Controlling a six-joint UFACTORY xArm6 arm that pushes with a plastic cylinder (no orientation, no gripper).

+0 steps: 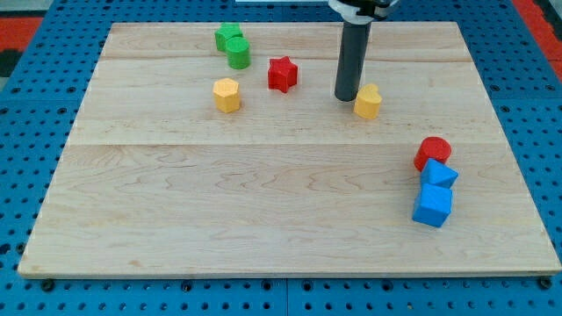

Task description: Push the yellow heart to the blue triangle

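The yellow heart lies on the wooden board at the view's upper right of centre. My tip stands right at the heart's left side, touching it or nearly so. The blue triangle sits near the view's right edge, well below and to the right of the heart. It is wedged between a red cylinder above it and a blue cube below it.
A yellow hexagon block and a red star lie left of my tip. Two green blocks sit together near the board's top edge. The board rests on a blue pegboard surface.
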